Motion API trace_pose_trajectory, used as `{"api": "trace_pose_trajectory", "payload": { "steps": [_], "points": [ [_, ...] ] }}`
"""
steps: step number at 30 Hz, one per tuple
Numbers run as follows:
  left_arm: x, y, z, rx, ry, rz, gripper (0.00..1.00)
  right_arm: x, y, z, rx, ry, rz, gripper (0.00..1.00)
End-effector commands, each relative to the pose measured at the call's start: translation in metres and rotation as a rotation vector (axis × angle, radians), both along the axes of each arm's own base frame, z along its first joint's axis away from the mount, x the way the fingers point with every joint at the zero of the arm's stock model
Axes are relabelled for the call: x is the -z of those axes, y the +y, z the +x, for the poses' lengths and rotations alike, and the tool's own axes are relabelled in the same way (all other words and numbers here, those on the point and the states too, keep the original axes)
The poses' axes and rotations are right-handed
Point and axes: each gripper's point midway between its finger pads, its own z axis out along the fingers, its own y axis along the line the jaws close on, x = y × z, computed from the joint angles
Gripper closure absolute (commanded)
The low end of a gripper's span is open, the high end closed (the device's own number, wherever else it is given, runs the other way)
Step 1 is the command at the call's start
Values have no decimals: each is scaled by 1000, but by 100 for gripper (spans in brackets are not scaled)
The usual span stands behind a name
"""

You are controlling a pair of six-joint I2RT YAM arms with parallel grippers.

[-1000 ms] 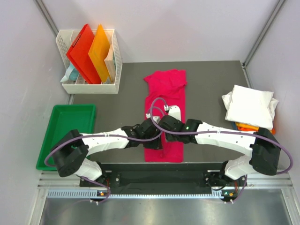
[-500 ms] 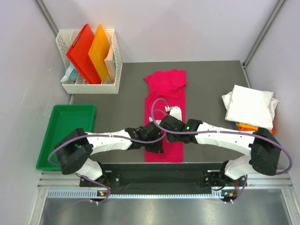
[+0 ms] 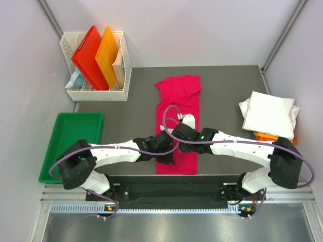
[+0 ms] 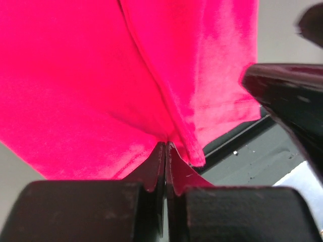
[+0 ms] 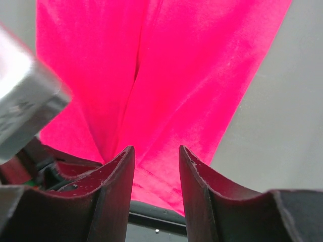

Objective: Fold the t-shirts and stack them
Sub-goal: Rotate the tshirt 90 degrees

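I see left end effector [image 4: 165, 147] clamping the magenta cloth t-shirt [image 4: 91, 75], right end effector [image 5: 155, 151] agape alongside, white folded shirts [image 3: 267, 115] well apart.

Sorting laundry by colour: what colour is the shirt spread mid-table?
The t-shirt is bright magenta-pink, clearest in the top external view.

1. The magenta t-shirt [image 3: 177, 101] is soft cloth, matt from above. The wrist views show a fine knit with a faint sheen along its folds.
2. The white t-shirt [image 3: 270, 113] at the right edge is plump, matt cloth.
3. The table [image 3: 126, 116] is dark grey, smooth and matt.
4. The green tray [image 3: 65, 136] at lower left is smooth, glossy plastic. The white basket [image 3: 96, 94] is plastic lattice.
5. The red folder [image 3: 88, 55] and orange folder [image 3: 108, 53] are stiff, smooth sheets.
6. The left gripper [image 4: 165, 147] and right gripper [image 5: 156, 154] have hard black fingers [image 5: 113, 181] with a dull gloss.
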Motion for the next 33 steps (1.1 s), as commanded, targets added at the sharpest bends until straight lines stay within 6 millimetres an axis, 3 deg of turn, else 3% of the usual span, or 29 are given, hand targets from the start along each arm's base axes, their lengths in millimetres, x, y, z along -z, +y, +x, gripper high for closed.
{"api": "trace_pose_trajectory", "payload": {
  "steps": [1, 3, 4, 5, 13, 23, 27, 28, 31, 33],
  "points": [
    [-24, -2, 6, -6, -63, -45, 86, -4, 3, 6, 1, -23, 24, 60],
    [-24, 0, 4, -6, -63, -40, 72, -4, 3, 6, 3, -23, 24, 60],
    [-26, 1, 3, -5, -65, -46, 61, -3, 3, 6, 2, -22, 21, 59],
    [-26, 2, 2, -2, -64, -48, 58, -3, 3, 6, 2, -22, 21, 59],
    [-22, 0, -13, 46, -50, -43, 50, 0, 3, 6, 0, -16, 21, 59],
    [-2, -7, -21, 90, -27, 0, 55, 1, 0, 7, 4, -13, 21, 59],
    [2, -6, -16, 73, -39, 23, 74, 0, -2, 7, 12, -13, 24, 59],
    [1, -6, -14, 66, -48, 21, 84, 1, -2, 7, 12, -13, 23, 59],
    [-7, -1, -6, 29, -95, 31, 100, 1, -3, 6, 12, -12, 23, 59],
    [-15, 4, -3, 10, -118, 35, 100, 2, -2, 6, 10, -9, 23, 59]
  ]
}}
